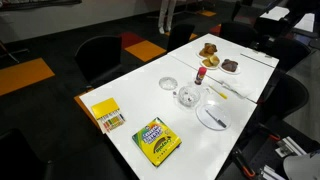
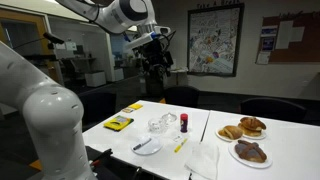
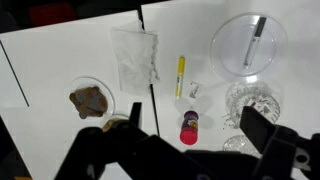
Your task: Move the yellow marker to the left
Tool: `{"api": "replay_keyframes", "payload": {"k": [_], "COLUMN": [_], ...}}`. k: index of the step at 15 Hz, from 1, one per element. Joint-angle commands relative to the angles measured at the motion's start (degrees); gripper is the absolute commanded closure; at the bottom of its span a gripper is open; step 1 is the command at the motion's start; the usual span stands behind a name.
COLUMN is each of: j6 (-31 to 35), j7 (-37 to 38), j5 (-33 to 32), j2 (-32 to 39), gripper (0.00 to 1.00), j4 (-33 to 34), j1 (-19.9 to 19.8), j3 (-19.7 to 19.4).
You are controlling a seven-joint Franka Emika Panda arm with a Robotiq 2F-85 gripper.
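The yellow marker (image 3: 180,76) lies flat on the white table (image 3: 60,60), between a clear plastic wrapper (image 3: 134,55) and a white plate (image 3: 232,30). It also shows in both exterior views (image 1: 218,92) (image 2: 180,145). My gripper (image 3: 193,117) is open and empty. It hangs high above the table (image 2: 153,42), over a small red-capped bottle (image 3: 189,127) that stands just below the marker in the wrist view. The gripper touches nothing.
A black pen (image 3: 256,40) lies on the plate. A glass bowl (image 3: 255,100) sits near the bottle. Pastries on plates (image 2: 245,128) (image 2: 250,152) (image 3: 90,100) are at one end, a crayon box (image 1: 157,140) and a yellow pad (image 1: 105,112) at the other. Chairs surround the table.
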Motion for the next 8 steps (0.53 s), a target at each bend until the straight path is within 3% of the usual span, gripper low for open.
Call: {"api": "replay_keyframes", "payload": {"k": [1, 3, 8], "j6": [-0.2, -0.2, 6.9], "j7": [0.2, 0.2, -3.4], "j5": [-0.2, -0.2, 0.1], "j2": [0.0, 0.0, 0.5], "gripper": [0.0, 0.0, 0.0], "j4": [0.2, 0.1, -2.9], "j1": [0.5, 0.5, 0.8], "j3": [-0.4, -0.4, -3.6]}}
